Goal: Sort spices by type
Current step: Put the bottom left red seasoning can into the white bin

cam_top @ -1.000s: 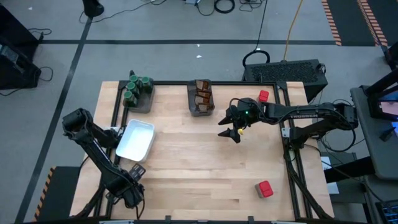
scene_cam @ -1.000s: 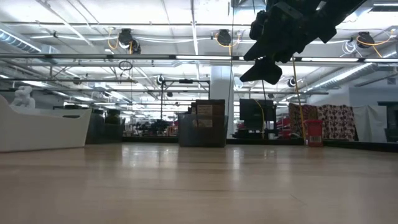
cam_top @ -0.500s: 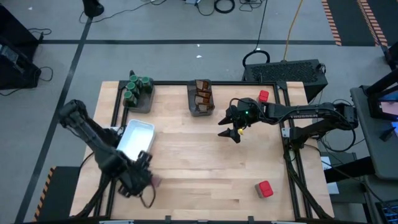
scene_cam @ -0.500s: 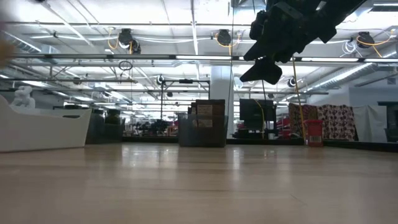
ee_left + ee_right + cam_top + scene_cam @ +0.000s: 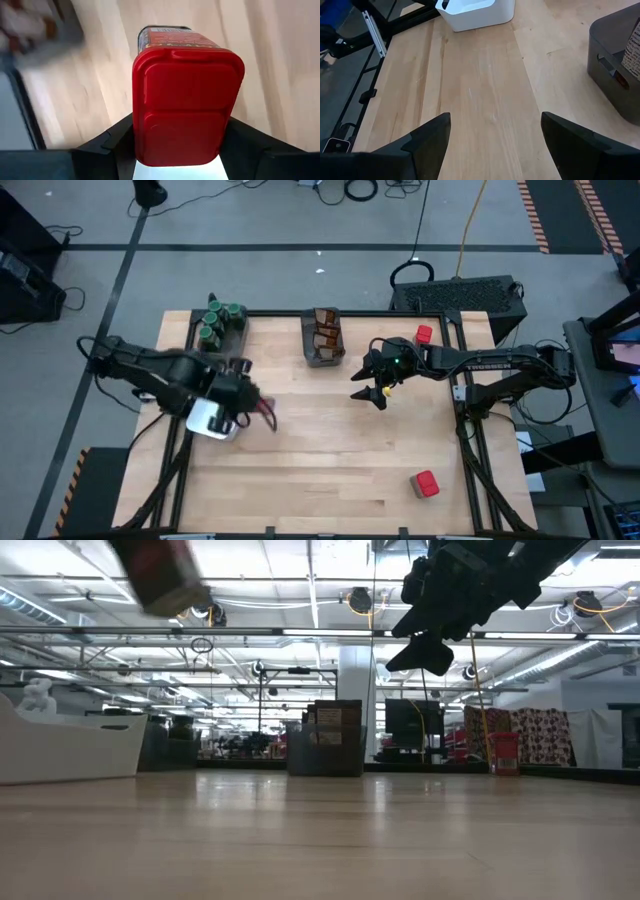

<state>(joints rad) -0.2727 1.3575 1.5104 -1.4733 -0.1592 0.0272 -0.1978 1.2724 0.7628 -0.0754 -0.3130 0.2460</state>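
Note:
My left gripper (image 5: 255, 408) is shut on a red blocky spice container (image 5: 187, 105) and holds it in the air beside the white tray (image 5: 208, 420); in the low view the container (image 5: 160, 575) shows high up and blurred. My right gripper (image 5: 368, 392) hangs open over the table's middle right with nothing between its fingers (image 5: 427, 140). Green-lidded jars (image 5: 220, 325) stand in a dark bin at the far left. Brown packets (image 5: 323, 335) fill a second bin. One more red container (image 5: 424, 335) stands at the far right, another (image 5: 427, 484) at the near right. My left gripper pinches the red container between its two fingers at the lidded end, one finger (image 5: 115, 145) on each side of the lid's rim (image 5: 141, 142). The fingers come from above, pointing steeply down. The container hangs below them, lid up, clear of the table.
Bare wooden tabletop (image 5: 330, 450) lies between the two arms and toward the near edge. A dark frame rail (image 5: 185, 370) runs along the table's left side. The packet bin's wall (image 5: 615, 70) shows close by in the right wrist view.
My left gripper has swung from over the table's near left part up and toward the far edge and the middle, turning as it went. It now stands by the tray's right side with the red container lifted high.

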